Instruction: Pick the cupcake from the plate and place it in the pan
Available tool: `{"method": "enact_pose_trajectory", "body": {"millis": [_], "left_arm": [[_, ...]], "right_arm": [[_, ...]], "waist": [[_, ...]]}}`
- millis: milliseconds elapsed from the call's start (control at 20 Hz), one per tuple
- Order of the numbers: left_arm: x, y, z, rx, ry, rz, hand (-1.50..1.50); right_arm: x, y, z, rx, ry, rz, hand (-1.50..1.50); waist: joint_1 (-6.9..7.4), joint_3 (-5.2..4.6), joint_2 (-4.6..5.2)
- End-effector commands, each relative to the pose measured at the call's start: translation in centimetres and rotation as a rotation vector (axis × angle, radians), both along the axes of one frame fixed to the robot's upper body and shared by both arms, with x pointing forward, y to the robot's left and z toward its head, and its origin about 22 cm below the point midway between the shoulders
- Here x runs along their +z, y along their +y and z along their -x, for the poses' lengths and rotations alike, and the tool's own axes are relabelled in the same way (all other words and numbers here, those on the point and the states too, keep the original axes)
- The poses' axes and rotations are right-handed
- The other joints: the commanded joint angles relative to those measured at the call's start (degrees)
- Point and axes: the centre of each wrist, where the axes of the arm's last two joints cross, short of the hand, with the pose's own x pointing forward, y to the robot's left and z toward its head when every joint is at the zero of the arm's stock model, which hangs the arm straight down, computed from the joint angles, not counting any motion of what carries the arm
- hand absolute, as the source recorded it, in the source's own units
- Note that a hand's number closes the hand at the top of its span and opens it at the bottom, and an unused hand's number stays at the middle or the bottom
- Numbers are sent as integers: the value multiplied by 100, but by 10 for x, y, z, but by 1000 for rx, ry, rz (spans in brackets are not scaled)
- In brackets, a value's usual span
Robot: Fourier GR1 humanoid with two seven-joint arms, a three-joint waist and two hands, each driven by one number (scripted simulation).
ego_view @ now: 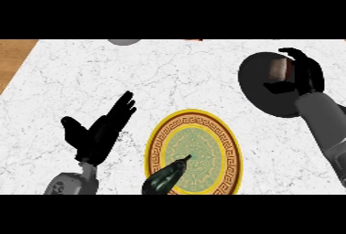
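Note:
The dark round pan lies at the right of the marble counter. My right hand is over the pan's far side, fingers and thumb curled round a small brownish cupcake, which is mostly in plain view. The plate, yellow-rimmed with a green patterned centre, sits at the front middle with no cupcake on it. My left hand rests open, fingers up, left of the plate.
A dark green elongated object lies across the plate's front left rim. A grey round thing shows at the counter's far edge. The counter's left edge meets a wooden surface.

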Motion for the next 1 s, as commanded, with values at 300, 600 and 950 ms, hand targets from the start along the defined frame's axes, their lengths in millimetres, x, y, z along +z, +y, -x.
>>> {"method": "enact_pose_trajectory", "body": {"millis": [300, 600, 950], "left_arm": [[-7, 11, 2, 23, 5, -5, 0], [-8, 13, -5, 33, 5, 0, 0], [3, 10, 5, 19, -4, 4, 0]], "right_arm": [[6, 2, -4, 112, -192, -392, -150], [8, -37, 7, 132, -130, -633, -150], [2, -103, 46, 260, -32, -721, -150]], "waist": [[-56, 41, 29], [-112, 27, 31], [-142, 29, -30]]}}
